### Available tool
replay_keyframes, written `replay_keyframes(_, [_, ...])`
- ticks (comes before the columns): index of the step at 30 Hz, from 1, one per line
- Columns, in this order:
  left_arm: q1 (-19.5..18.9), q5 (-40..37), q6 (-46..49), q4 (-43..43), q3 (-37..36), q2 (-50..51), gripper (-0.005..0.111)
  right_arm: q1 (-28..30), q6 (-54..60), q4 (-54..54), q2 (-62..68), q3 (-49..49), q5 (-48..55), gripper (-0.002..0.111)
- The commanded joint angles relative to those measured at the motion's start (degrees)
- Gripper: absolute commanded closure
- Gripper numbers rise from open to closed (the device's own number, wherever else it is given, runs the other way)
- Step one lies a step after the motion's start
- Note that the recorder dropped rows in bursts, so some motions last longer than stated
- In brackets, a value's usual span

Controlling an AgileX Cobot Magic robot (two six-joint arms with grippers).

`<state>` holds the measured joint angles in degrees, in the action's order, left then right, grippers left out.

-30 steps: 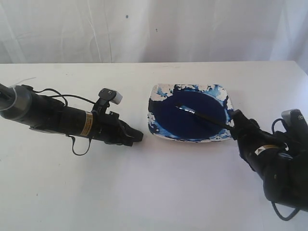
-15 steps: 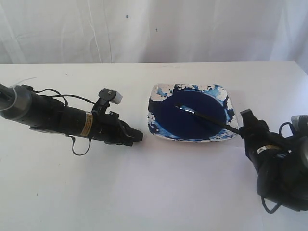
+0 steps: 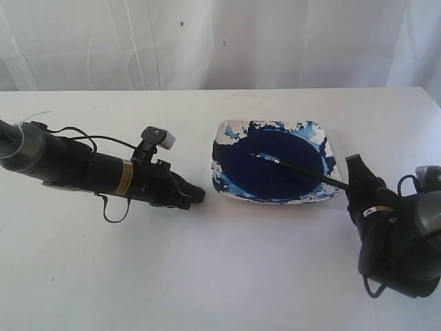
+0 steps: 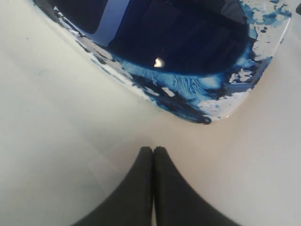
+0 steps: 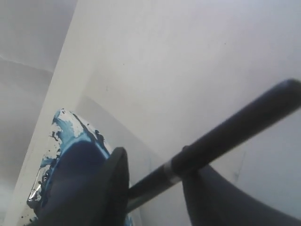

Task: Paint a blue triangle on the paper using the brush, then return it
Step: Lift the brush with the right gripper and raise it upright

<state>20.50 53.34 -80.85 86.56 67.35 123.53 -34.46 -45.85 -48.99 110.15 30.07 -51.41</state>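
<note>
The brush (image 3: 296, 169) lies across the paint-smeared white dish (image 3: 329, 143), bristles in the dark navy pool, handle end over the right rim. My right gripper (image 3: 355, 171) sits around that handle end. In the right wrist view its fingers stand well apart, so the right gripper (image 5: 154, 165) is open, with the brush handle (image 5: 225, 141) crossing the gap and the dish (image 5: 66, 136) behind. My left gripper (image 3: 198, 195) rests shut and empty left of the dish. Its closed tips show in the left wrist view as the left gripper (image 4: 153, 149), close to the dish corner (image 4: 263, 70). No blue triangle shows, and I cannot tell the paper from the white table top.
A wrinkled white curtain (image 3: 220, 41) hangs behind the table. The left arm's black body and cables (image 3: 89, 169) lie along the table's left half. The right arm's bulk (image 3: 400, 241) fills the lower right corner.
My right gripper has drawn back to the right, along the brush handle it was around one second ago and is still around. The brush stays lying in the dish. The left arm has not moved.
</note>
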Motion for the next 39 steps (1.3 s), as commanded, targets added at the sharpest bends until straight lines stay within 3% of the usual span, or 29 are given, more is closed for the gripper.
replay_keyframes(1, [0.20,-2.48,0.07,0.85,0.05,-0.12,0.107,0.22,1.13,-0.44,0.33,-0.01,0.55,0.076])
replay_keyframes(10, [0.20,-2.48,0.07,0.85,0.05,-0.12,0.107,0.22,7.13,-0.33,0.33,-0.01,-4.08,0.101])
replay_keyframes(22, [0.20,-2.48,0.07,0.85,0.05,-0.12,0.107,0.22,18.31,1.80,0.33,-0.01,-18.56,0.102])
replay_keyframes(30, [0.20,-2.48,0.07,0.85,0.05,-0.12,0.107,0.22,21.11,3.86,0.22,0.20,-18.56,0.102])
replay_keyframes(39, [0.20,-2.48,0.07,0.85,0.05,-0.12,0.107,0.22,32.80,7.31,-2.93,0.20,-18.56,0.102])
